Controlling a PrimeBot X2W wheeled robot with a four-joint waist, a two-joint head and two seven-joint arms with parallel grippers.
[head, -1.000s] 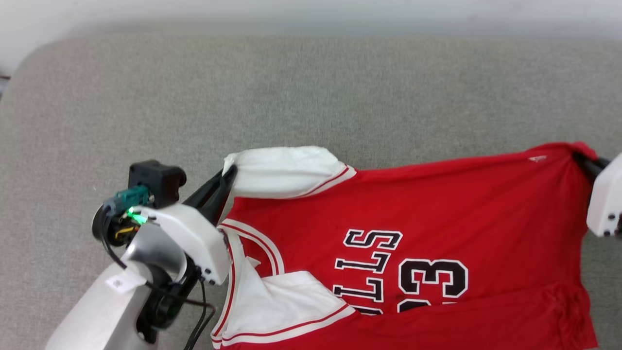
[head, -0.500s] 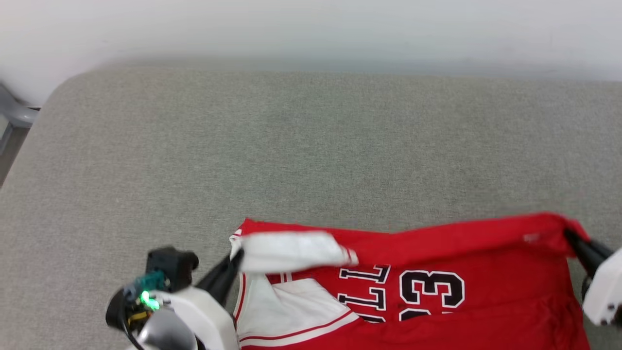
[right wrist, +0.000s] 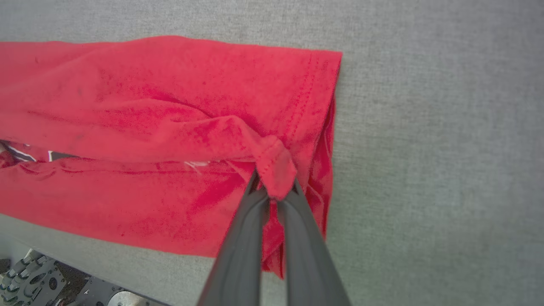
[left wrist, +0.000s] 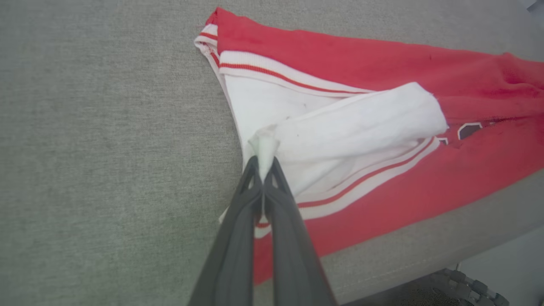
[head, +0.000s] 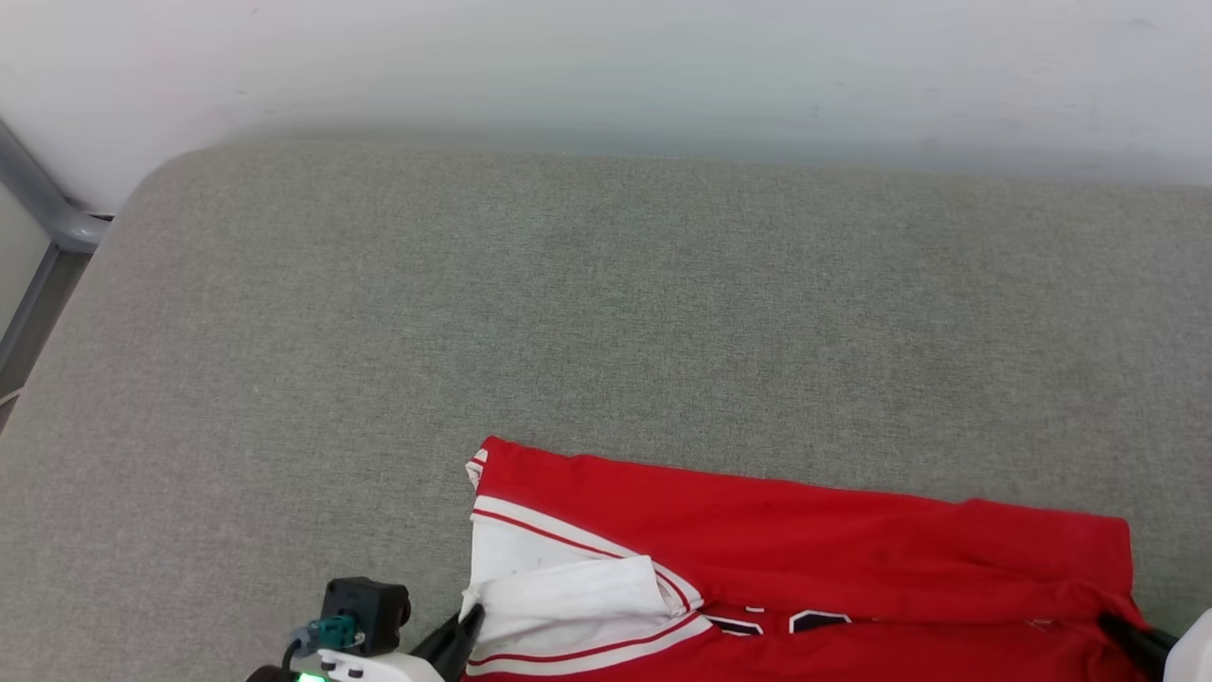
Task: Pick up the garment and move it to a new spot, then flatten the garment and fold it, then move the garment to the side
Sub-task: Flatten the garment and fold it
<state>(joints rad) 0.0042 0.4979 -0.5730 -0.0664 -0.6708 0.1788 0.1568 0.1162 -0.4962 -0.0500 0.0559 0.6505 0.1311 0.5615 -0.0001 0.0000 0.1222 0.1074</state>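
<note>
— What have the end effectors got hold of?
— My left end effector (left wrist: 263, 163) is pressed together on a tip of the white sleeve (left wrist: 352, 123). My right end effector (right wrist: 274, 189) pinches a bunched red corner at the hem of the garment (head: 805, 530).
— And where does the garment lie?
— Doubled over on the grey fabric surface (head: 606, 313), close to its near edge, sleeve end on my left, hem end on my right. A bit of black lettering peeks from the fold. A pale wall (head: 606, 66) runs behind.
</note>
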